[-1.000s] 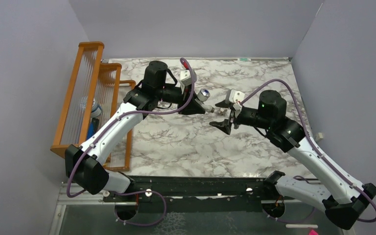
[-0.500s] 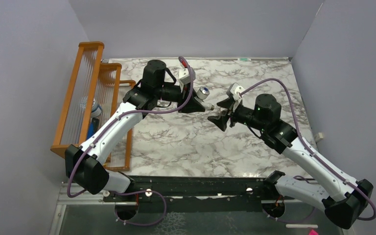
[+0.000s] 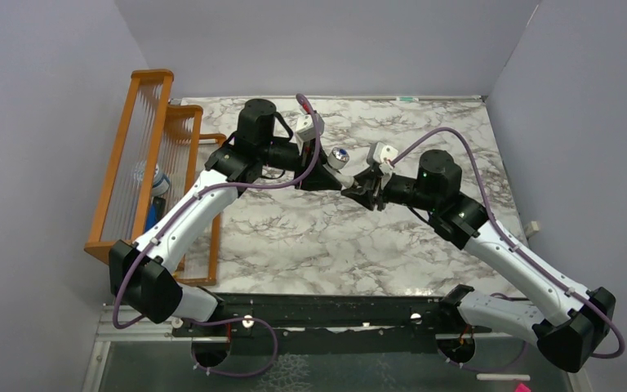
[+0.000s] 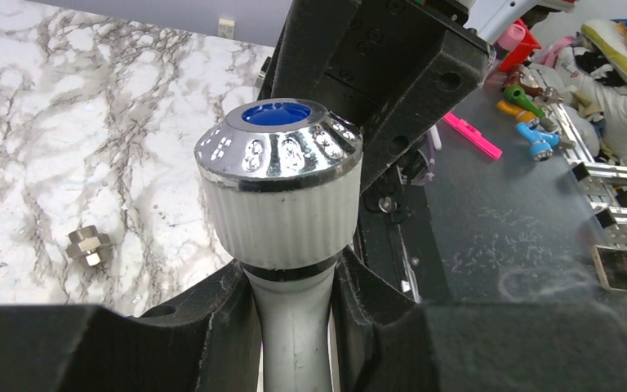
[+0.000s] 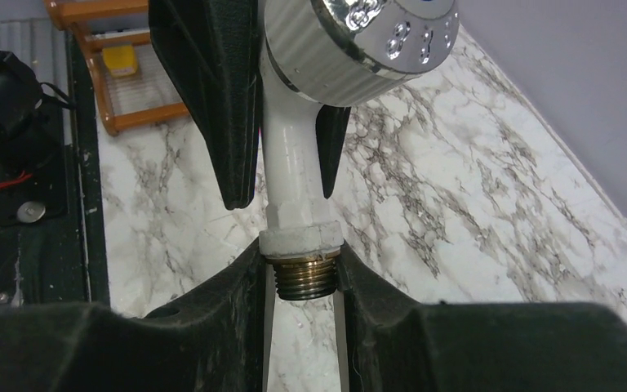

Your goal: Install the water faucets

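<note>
Marbled white-and-grey worktop (image 3: 310, 237) fills the space between pale lilac walls (image 3: 49, 98), with an orange wooden rack (image 3: 143, 155) standing along its left edge. Both my arms reach toward the middle of the far half and meet above the surface.

My left end effector (image 3: 336, 183) is closed on the tap (image 3: 340, 157). In the left wrist view its two black fingers (image 4: 220, 318) press against the white stem from either side, just under the ribbed white knob (image 4: 282, 196). The knob has a shiny silvery rim and a blue centre dot (image 4: 276, 113), and it faces that camera. The tap is held clear of the worktop, not resting on it.

My right end effector (image 3: 361, 191) grips the other end of the same tap. From the right wrist camera its fingers (image 5: 229, 310) sit narrow, one on each side of the brassy threaded end (image 5: 302, 282), touching the white collar just above the thread. The tap spans from one end effector to the other, knob at the left one, thread at the right one.

The small nut (image 4: 90, 245), grey-brass and hexagonal, lies by itself on the marble. It is well apart from the tap and touched by neither end effector. I can make it out only in the left wrist view, to the left of the knob.
</note>
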Action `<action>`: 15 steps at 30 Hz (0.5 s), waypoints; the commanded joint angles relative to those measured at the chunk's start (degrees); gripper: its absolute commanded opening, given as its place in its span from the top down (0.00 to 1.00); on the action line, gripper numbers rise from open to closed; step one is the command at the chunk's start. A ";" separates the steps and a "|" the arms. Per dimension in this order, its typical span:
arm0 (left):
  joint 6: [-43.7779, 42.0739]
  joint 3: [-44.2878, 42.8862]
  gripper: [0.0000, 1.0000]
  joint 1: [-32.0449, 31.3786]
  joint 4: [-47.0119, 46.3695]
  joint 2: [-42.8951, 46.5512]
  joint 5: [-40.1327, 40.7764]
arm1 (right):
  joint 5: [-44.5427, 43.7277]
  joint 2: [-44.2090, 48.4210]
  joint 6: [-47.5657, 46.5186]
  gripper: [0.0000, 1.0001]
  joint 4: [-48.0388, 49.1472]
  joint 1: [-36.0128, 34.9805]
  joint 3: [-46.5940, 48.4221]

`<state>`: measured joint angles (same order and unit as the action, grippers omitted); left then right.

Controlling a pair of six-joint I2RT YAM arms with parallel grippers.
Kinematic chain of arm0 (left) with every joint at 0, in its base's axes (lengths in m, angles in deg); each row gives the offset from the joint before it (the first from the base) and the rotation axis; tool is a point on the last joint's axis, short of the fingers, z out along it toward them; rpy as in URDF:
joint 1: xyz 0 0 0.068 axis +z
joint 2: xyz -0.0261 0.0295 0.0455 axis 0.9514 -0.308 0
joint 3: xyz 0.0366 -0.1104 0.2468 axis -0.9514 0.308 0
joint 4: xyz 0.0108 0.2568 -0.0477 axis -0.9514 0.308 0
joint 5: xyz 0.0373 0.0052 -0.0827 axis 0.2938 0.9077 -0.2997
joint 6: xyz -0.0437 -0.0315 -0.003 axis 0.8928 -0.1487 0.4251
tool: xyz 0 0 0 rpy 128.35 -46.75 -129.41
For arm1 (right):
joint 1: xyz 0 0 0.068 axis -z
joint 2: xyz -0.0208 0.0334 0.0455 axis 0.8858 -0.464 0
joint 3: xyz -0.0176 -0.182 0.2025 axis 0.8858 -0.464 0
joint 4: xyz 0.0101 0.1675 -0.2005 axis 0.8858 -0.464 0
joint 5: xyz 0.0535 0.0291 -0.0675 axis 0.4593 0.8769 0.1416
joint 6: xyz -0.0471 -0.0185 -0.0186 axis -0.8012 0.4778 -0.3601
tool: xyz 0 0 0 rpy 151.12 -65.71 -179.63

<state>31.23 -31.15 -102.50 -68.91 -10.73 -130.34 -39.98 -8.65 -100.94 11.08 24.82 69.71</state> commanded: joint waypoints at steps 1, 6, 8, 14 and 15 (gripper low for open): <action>-0.48 0.23 1.00 -0.19 -0.12 -0.92 -3.96 | 3.49 -0.06 -2.08 0.69 1.04 -0.05 3.54; -1.60 -0.24 1.00 -0.19 1.89 -1.75 -3.85 | 4.47 -0.47 -3.32 0.57 -0.71 -0.04 4.75; -1.76 -0.38 1.00 -0.24 2.27 -1.82 -3.85 | 4.47 -0.59 -3.63 0.52 -1.03 -0.05 5.00; -2.05 -0.74 1.00 -0.24 2.73 -2.02 -3.79 | 5.45 -1.26 -4.11 0.59 -2.01 -0.02 5.79; -2.09 -0.76 1.00 -0.24 2.74 -2.00 -3.83 | 5.58 -1.47 -4.31 0.61 -2.42 -0.04 5.95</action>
<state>30.42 -31.15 -102.52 -66.83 -12.59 -131.83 -36.37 -9.68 -104.30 7.89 24.86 73.06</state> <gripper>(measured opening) 0.328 0.428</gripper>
